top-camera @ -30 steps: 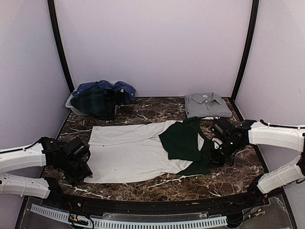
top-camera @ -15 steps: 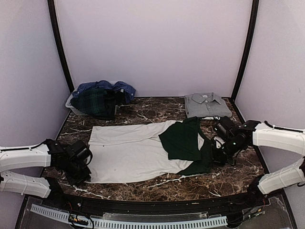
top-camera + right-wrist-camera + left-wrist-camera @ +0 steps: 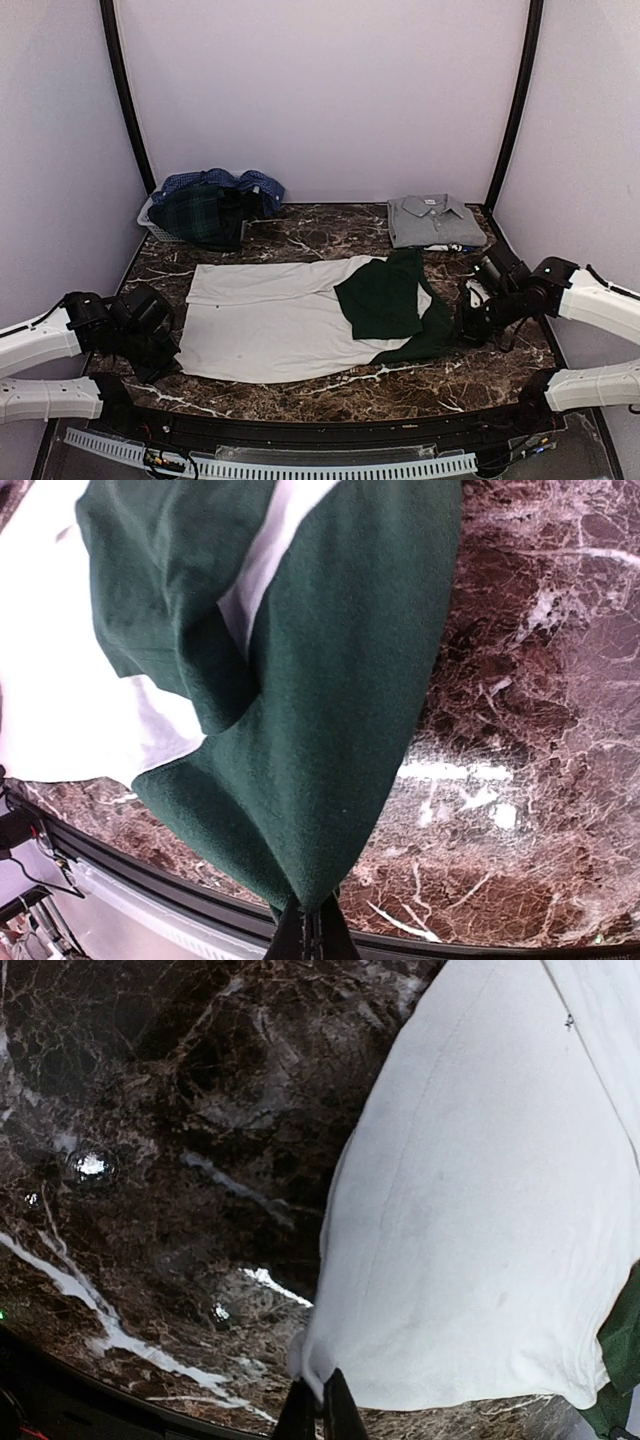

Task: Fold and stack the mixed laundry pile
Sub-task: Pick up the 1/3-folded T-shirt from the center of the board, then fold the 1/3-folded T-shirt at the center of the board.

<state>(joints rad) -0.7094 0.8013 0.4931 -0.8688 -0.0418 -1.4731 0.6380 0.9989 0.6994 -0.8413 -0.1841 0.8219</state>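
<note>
So, tee (image 3: 270,320): white with dark green sleeves; spread flat across the middle of the table (image 3: 320,232), long side running left to right; green end toward the right arm.
Sleeve (image 3: 385,298): one green sleeve is folded inward and lies on top of the white body; more green cloth (image 3: 330,680) trails off the near right corner.
Left gripper (image 3: 320,1412): fingers pressed together with a small bunched point of white hem between them; it grips the tee's near left corner; in the top view it (image 3: 170,360) sits low at that corner, just beside the table's near edge.
Right gripper (image 3: 312,932): fingers tight together, pinching the tip of the green cloth at the tee's near right corner; the cloth fans out from the pinch in soft folds; in the top view it (image 3: 463,335) sits at the right end of the tee; whether that corner is off the marble I cannot tell.
Pile: the other clothes are heaped in a pale basket (image 3: 150,222) at the far left corner; a blue checked shirt (image 3: 220,182) on top at the back, a tartan shirt (image 3: 195,212) in front of it, a dark item (image 3: 243,208) beside that, spilling over the basket's right side.
Grey shirt (image 3: 432,218): folded with the collar showing; flat on the far right of the table, well apart from the basket, just beyond the tee's green end.
</note>
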